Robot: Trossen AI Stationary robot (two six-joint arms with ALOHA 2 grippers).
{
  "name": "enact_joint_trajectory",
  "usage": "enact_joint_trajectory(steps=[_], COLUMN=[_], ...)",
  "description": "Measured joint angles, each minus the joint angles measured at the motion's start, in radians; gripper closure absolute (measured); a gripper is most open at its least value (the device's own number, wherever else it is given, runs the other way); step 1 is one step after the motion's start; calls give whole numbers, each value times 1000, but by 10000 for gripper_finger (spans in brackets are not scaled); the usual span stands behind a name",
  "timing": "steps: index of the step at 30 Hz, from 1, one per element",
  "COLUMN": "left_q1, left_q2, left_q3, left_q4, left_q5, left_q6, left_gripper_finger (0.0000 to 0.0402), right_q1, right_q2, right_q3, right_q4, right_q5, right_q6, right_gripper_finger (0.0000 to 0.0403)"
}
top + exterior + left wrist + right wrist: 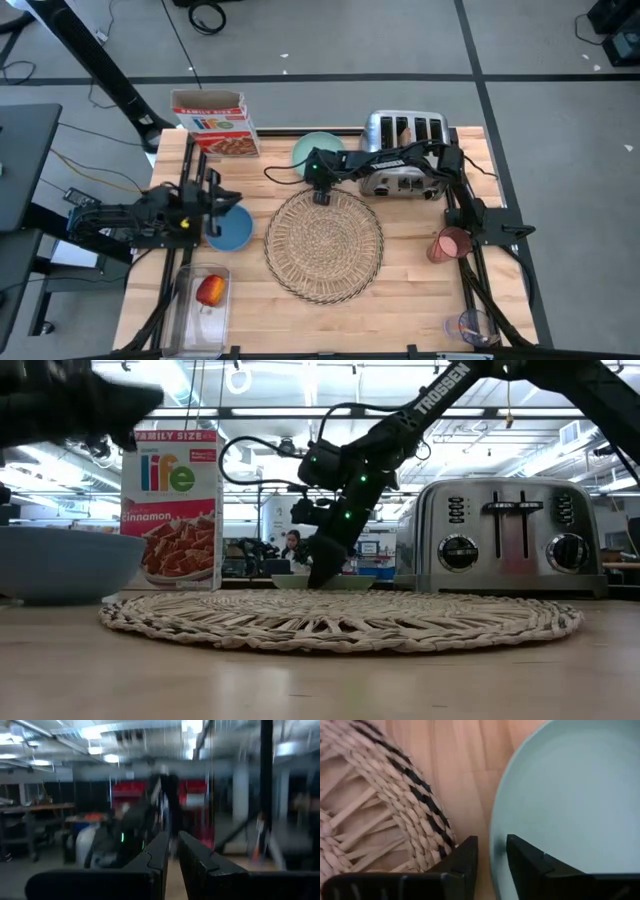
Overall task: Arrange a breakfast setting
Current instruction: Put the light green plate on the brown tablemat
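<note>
The mint-green plate (318,150) lies on the table between the cereal box and the toaster, just beyond the round straw placemat (323,243). My right gripper (320,190) reaches over the toaster and is closing on the plate's rim; it also shows in the low view (318,572). My left gripper (214,200) hangs shut and empty above the blue bowl (231,229) at the table's left. The pink cup (450,243) stands at the right. The red apple (210,290) lies in the clear bin. The toast slice and the spoon do not show plainly. My right gripper straddles the plate's rim (494,851) on the side toward the placemat, one finger (530,862) inside the plate and one (462,857) outside over the wood. The fingers slant down from the table's right side. The plate rests flat on the table (322,582).
A cereal box (215,122) stands at the far left and the chrome toaster (405,155) at the far right, under my right arm. The clear bin (200,305) sits at the near left corner. A small clear container (470,325) stands at the near right corner.
</note>
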Motion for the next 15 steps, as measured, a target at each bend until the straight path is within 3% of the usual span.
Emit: enact_joint_trajectory(steps=[10,15], left_q1=[0,0], left_q2=[0,0], left_q3=[0,0], left_q4=[176,169], left_q5=[0,0], left_q6=[-90,-90], left_gripper_finger=[351,351], right_q1=[-1,12], right_q2=[-6,-49], right_q3=[0,0], right_q4=[20,8], right_q5=[7,47], right_q6=[17,8], right_gripper_finger=[385,390])
